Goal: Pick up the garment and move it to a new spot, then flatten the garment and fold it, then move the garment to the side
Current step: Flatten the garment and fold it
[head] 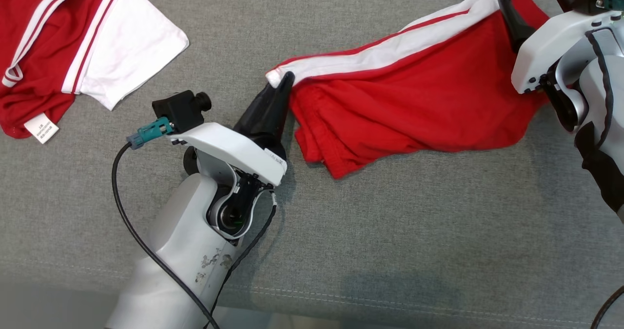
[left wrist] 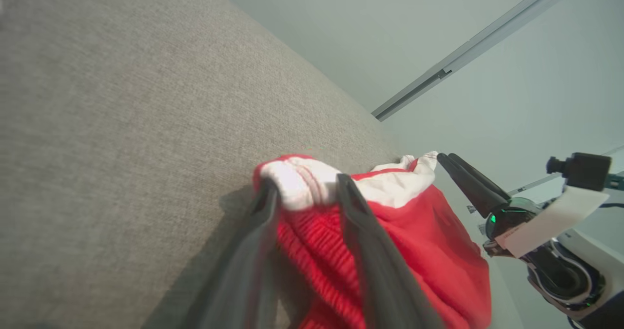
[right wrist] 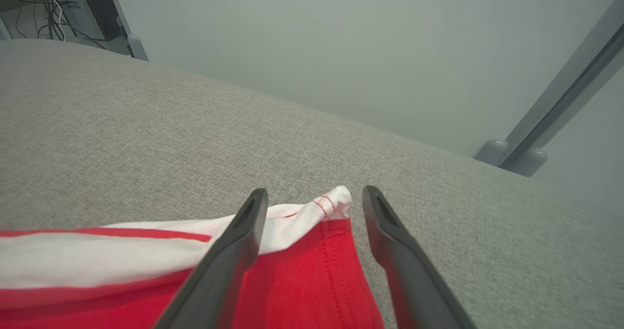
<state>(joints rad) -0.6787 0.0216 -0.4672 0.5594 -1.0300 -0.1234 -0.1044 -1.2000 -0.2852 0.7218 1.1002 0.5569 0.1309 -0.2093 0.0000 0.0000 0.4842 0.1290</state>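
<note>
Step in hand, by my read: end of the move, start of flatten. The garment, red with a white side stripe, lies stretched across the grey padded surface, running from the middle out to the far right, one arm at each end. The right gripper is at the far-right corner. Its fingers are spread, and the white corner lies on the surface between them with a clear gap to one finger, so nothing is held there. The left gripper is at the left end of the stripe. Its fingers sit either side of the bunched white hem with cloth filling the gap, but I can't tell if that's a real pinch or already slack. The stripe edge is fairly straight. The near-left part is doubled over in several layers and the near edge sags, so it's not flat yet. Next it needs the left end let go, both arms lifted clear without dragging cloth, then the near-left layers pulled out before any fold. A second red-and-white garment sits far left, well apart, so leave it alone.
</note>
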